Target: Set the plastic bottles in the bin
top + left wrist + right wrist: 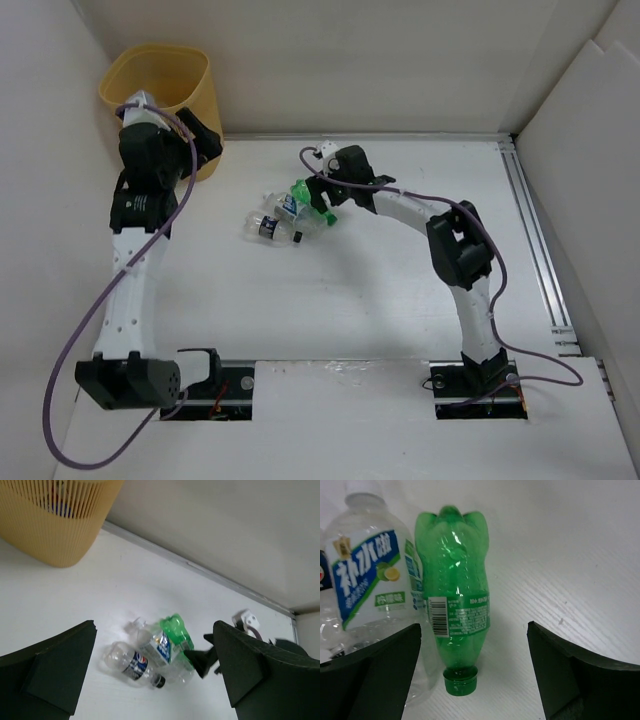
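The yellow-orange bin stands at the back left; in the left wrist view something blue and red shows through its slots. Three bottles lie together mid-table: a green one, a clear one with a blue-and-white label and a clear one with a dark blue label. My right gripper is open just above the green bottle, whose cap points at the camera. The labelled clear bottle lies against its left side. My left gripper is open and empty, beside the bin.
White walls close the table at the back, left and right. A metal rail runs along the right side. The right arm's purple cable loops over its forearm. The arm bases sit at the near edge.
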### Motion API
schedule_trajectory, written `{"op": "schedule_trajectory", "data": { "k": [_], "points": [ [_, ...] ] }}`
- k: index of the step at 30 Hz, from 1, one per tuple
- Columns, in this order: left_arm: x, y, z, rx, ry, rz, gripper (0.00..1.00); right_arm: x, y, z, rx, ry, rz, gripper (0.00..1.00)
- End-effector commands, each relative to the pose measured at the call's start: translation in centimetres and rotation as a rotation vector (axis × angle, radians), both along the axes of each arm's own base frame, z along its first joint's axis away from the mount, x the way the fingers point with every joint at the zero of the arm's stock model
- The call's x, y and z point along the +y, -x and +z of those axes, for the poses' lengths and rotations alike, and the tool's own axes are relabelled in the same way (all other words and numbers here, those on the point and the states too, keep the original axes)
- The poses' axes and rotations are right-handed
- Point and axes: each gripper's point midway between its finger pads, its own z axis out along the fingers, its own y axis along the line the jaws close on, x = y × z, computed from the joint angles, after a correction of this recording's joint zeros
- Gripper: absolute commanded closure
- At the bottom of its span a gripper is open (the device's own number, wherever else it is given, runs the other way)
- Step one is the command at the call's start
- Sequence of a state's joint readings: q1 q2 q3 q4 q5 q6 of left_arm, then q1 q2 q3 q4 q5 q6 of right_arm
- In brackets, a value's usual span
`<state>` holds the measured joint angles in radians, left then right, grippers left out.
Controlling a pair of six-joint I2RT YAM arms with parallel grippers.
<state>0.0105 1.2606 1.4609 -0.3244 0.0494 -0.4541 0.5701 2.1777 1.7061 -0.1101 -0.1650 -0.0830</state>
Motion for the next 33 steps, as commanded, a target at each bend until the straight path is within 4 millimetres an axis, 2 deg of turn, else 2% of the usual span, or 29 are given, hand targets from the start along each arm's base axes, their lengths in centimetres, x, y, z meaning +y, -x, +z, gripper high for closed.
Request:
{"op": "schedule_trajectory", "data": {
  "k": [1,2,4,5,6,11,14,17,19,20,21,23,24,25,26,27,28,29,30,32,33],
  "points": [
    [-1.0,3.1,2.0,-0.111,0.006,-0.057,0.0,0.1,-0.7,-0.2,0.003,0.017,-0.014,0.1],
    [-0.8,3.2,0.9,-0.103,0.004,-0.047,0.0,0.0,-1.0,0.3,-0.01,0.017,-0.024,0.1],
    [-0.8,3.4,0.4,-0.103,-0.005,-0.049,0.0,0.0,-1.0,-1.3,0.016,0.034,-0.024,0.11],
    [-0.9,3.4,0.4,-0.103,-0.003,-0.058,0.0,0.5,-0.7,-1.0,0.018,0.036,-0.015,0.11],
    [-1.3,3.3,-0.1,-0.085,0.002,-0.077,0.0,0.5,-0.7,-1.8,0.029,0.043,-0.015,0.11],
    [-2.9,3.0,-0.9,-0.067,0.033,-0.165,0.0,0.4,-0.3,-3.9,0.068,0.063,-0.007,0.21],
    [-3.5,3.1,-0.7,-0.079,0.04,-0.202,0.0,-0.1,-0.7,-5.1,0.091,0.059,-0.005,0.36],
    [-4.6,3.3,-0.7,-0.088,0.053,-0.264,0.0,-0.5,-1.1,-5.8,0.121,0.036,0.004,0.43],
    [-5.2,3.4,-0.8,-0.091,0.061,-0.305,0.0,-0.5,-1.4,-5.8,0.127,0.01,0.01,0.52],
    [-5.9,3.6,-0.8,-0.1,0.068,-0.345,0.0,-0.2,-1.2,-5.7,0.134,-0.002,0.029,0.67],
    [-6.3,3.7,-0.5,-0.112,0.07,-0.368,0.0,-0.8,-1.5,-5.9,0.141,-0.009,0.011,0.74],
    [-7.3,3.7,-1.4,-0.086,0.1,-0.429,0.0,-1.3,-1.6,-5.0,0.136,-0.02,-0.003,0.76],
    [-7.7,3.3,-1.9,-0.077,0.107,-0.453,0.0,-2.0,-1.8,-4.7,0.134,-0.022,-0.014,0.83],
    [-8.0,3.2,-2.3,-0.064,0.116,-0.476,0.0,-2.2,-1.4,-4.5,0.136,-0.021,-0.014,0.87],
    [-8.4,3.1,-2.3,-0.062,0.13,-0.498,0.0,-2.3,-1.4,-2.7,0.118,-0.037,-0.028,0.87],
    [-9.1,3.1,-3.0,-0.048,0.145,-0.546,0.0,-3.0,-1.6,-1.7,0.105,-0.053,-0.044,0.94],
    [-9.5,3.1,-3.0,-0.048,0.163,-0.571,0.0,-3.3,-0.9,-1.6,0.121,-0.063,-0.056,1.0],
    [-10.0,3.2,-3.3,-0.044,0.181,-0.604,0.0,-3.7,-1.3,1.2,0.071,-0.102,-0.069,1.0],
    [-11.1,3.7,-3.3,-0.051,0.219,-0.682,0.0,-3.6,-1.0,2.2,0.057,-0.118,-0.057,1.0],
    [-11.9,3.5,-4.3,-0.028,0.267,-0.732,0.0,-3.5,-0.3,3.7,0.055,-0.155,-0.049,1.0],
    [-12.2,3.5,-4.6,-0.023,0.287,-0.753,0.0,-3.4,0.0,5.9,0.028,-0.184,-0.042,1.0]
  ]
}}
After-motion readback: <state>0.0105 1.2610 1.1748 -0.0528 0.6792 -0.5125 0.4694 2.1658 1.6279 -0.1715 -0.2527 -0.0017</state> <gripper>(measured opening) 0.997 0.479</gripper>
